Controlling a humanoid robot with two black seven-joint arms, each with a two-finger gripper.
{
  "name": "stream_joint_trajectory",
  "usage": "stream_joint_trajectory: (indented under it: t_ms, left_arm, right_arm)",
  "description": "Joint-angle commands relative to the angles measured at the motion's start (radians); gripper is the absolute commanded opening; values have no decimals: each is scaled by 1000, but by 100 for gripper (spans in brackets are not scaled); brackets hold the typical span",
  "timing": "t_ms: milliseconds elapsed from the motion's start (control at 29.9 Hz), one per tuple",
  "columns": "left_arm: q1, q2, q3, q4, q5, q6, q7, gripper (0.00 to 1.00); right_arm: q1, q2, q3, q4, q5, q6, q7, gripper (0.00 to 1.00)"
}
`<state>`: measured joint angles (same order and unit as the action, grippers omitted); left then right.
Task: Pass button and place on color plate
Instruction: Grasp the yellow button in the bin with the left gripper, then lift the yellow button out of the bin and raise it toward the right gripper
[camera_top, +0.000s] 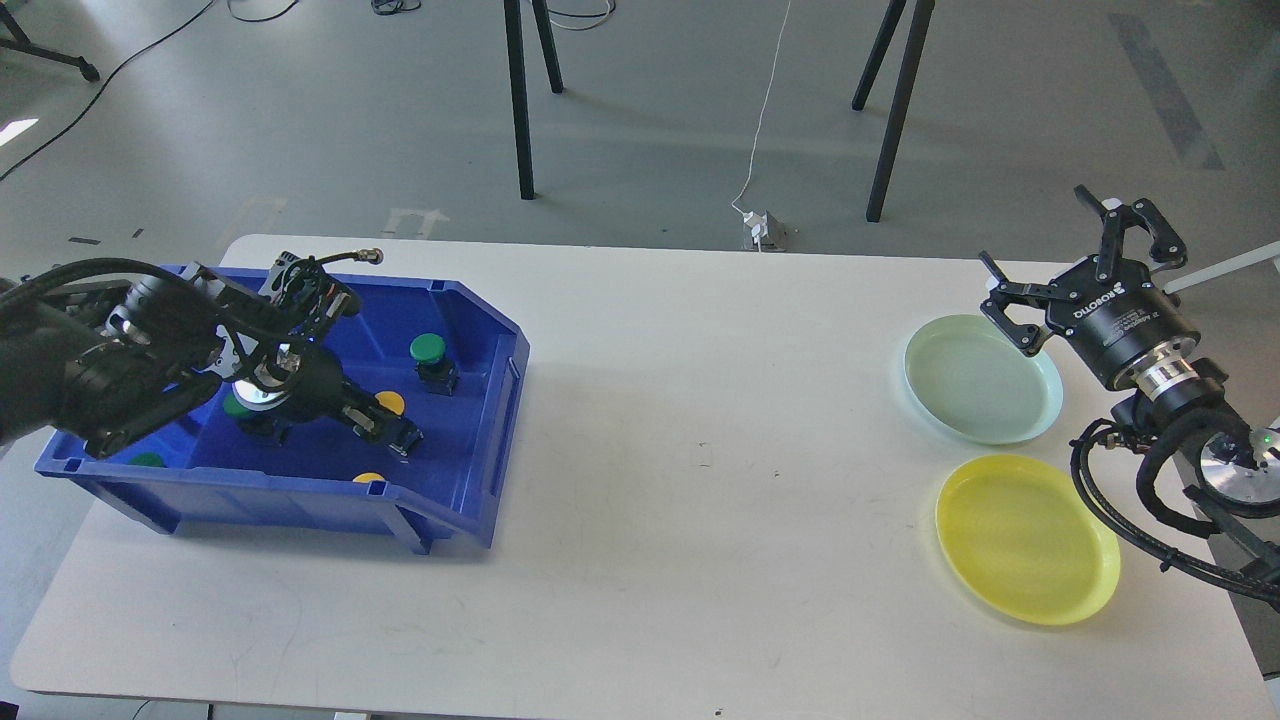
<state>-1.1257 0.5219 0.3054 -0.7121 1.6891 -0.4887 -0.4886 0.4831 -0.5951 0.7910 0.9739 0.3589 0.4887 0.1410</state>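
A blue bin (480, 420) at the table's left holds green buttons (428, 348) (147, 460) and yellow buttons (390, 402) (368, 478). Another green button (238, 407) is partly hidden under my left wrist. My left gripper (392, 430) reaches down inside the bin, its dark fingers right beside the middle yellow button. I cannot tell whether they are open or touch it. My right gripper (1035, 228) is open and empty, raised behind the pale green plate (980, 378). A yellow plate (1027, 538) lies in front of that one.
The white table (700, 480) stretches between the bin and the plates. Black stand legs (520, 100) and a power cable (760, 225) are on the floor beyond the far edge. My right arm's cables (1120, 500) hang by the yellow plate's right rim.
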Motion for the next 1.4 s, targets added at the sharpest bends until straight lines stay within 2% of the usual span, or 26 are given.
stream_joint_trajectory:
  t_ms: [0, 234, 401, 735, 802, 902, 1003, 1170, 1370]
  left_arm:
    - [0, 1, 0, 0, 3, 0, 0, 32]
    - [0, 1, -2, -1, 11, 0, 0, 22]
    - [-25, 24, -14, -38, 9, 0, 0, 21]
    - [-149, 245, -29, -262, 9, 0, 0, 20]
    - [-157, 286, -60, -285, 4, 0, 0, 20]
    - [-151, 363, -146, -325, -5, 0, 0, 20]
    - [-122, 438, -224, -389, -55, 0, 0, 20]
    - [-82, 532, -288, -539, -342, 0, 0, 20]
    - [-79, 526, -321, -647, -667, 0, 0, 21]
  right_arm:
    - [-7, 1, 1, 0, 0, 0, 0, 99]
    - [-12, 0, 1, 0, 0, 0, 0, 99]
    - [-12, 0, 1, -3, 0, 0, 0, 99]
    - [-14, 1, 20, -38, 2, 0, 6, 99]
    - [-15, 3, 42, -43, 2, 0, 28, 99]
    - [-31, 3, 56, -41, 2, 0, 115, 99]
    - [-32, 3, 56, -41, 2, 0, 175, 99]
    - [-32, 1, 51, -29, 2, 0, 181, 99]
    - [-37, -26, 48, 17, -26, 0, 186, 99]
